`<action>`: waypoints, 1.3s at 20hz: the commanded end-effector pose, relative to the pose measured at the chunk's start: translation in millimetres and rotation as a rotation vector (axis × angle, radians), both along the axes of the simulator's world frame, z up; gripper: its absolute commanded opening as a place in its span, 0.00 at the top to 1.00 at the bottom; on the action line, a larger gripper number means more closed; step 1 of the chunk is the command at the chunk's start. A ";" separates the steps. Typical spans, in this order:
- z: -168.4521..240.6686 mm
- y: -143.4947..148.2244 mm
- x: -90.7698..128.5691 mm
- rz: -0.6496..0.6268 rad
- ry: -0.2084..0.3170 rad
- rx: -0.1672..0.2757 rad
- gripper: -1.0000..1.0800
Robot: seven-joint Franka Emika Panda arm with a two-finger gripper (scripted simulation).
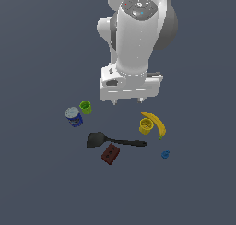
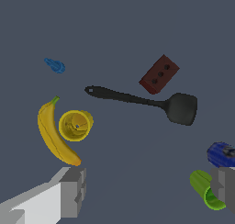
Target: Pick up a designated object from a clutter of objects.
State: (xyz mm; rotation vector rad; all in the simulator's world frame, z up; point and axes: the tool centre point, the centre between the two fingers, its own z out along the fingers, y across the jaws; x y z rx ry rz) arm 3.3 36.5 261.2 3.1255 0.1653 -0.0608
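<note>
The pincer (image 1: 127,100) hangs above the floor (image 1: 41,182), fingers wide apart, with every item lower in the exterior view than it. The cup (image 1: 145,126) sits below it toward the exterior view's right, touching the banana (image 1: 155,122) on its far side. The green cup (image 1: 85,107) and can (image 1: 73,116) lie toward the exterior view's left, close together. The spatula (image 1: 113,140) lies under the pincer, the block (image 1: 110,154) just beyond it, the blue piece (image 1: 165,154) off right.

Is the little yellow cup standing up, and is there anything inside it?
The yellow cup stands upright: the wrist view looks straight down into its round open mouth. It looks empty, with only its yellow bottom showing. The banana lies right beside it.
</note>
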 end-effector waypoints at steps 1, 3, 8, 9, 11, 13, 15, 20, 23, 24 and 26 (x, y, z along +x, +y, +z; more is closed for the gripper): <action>-18.7 11.8 2.3 0.025 -0.004 -0.003 0.04; -36.1 23.0 3.7 0.049 -0.008 -0.005 0.04; -84.8 55.4 2.7 0.116 -0.019 -0.004 0.04; -93.7 61.5 1.7 0.129 -0.021 -0.003 0.04; -109.7 72.6 -0.8 0.152 -0.025 0.000 0.04; -123.6 82.5 -3.6 0.172 -0.028 0.003 0.04; -135.4 90.9 -6.6 0.189 -0.030 0.006 0.04; -156.0 105.9 -12.9 0.220 -0.035 0.014 0.04; -162.4 110.6 -15.2 0.229 -0.036 0.017 0.04; -163.6 111.5 -15.6 0.231 -0.036 0.017 0.04; -164.6 112.2 -16.0 0.232 -0.036 0.018 0.04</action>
